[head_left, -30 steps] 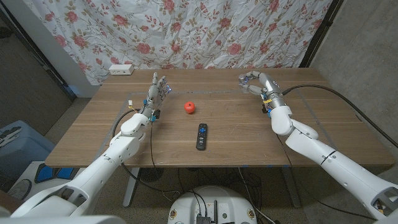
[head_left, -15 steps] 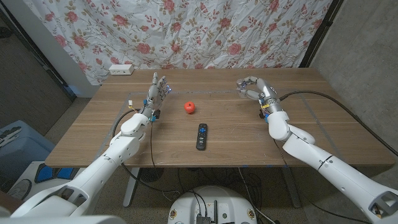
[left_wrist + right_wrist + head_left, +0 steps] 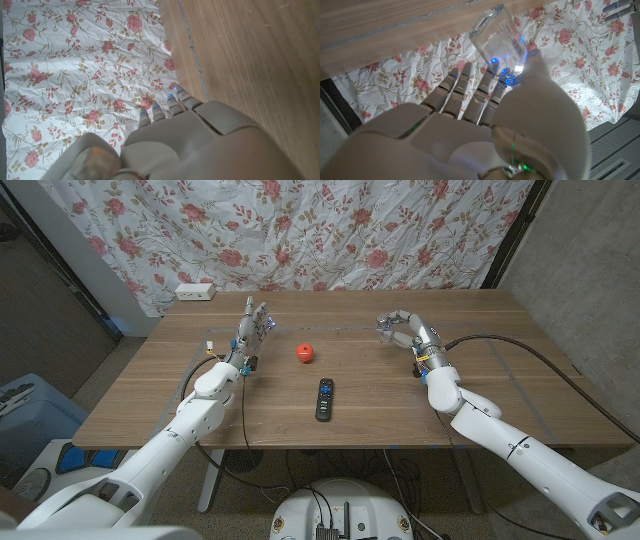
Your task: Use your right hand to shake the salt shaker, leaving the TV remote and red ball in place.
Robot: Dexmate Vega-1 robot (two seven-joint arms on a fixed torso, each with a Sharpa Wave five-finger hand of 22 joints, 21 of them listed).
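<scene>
ball (image 3: 304, 352) behind remote (image 3: 324, 399) (shaker (image 3: 386, 328) rightward)

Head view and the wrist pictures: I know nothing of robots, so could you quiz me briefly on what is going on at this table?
1. True or false: the right hand holds the salt shaker.
2. Which lies nearer the robot on the wooden table: A) the red ball, B) the TV remote?
3. Fill in: the left hand holds ____.

Key
1. True; the wrist view shows the clear shaker in its fingers.
2. B.
3. Nothing; its fingers point forward, apart.
</scene>
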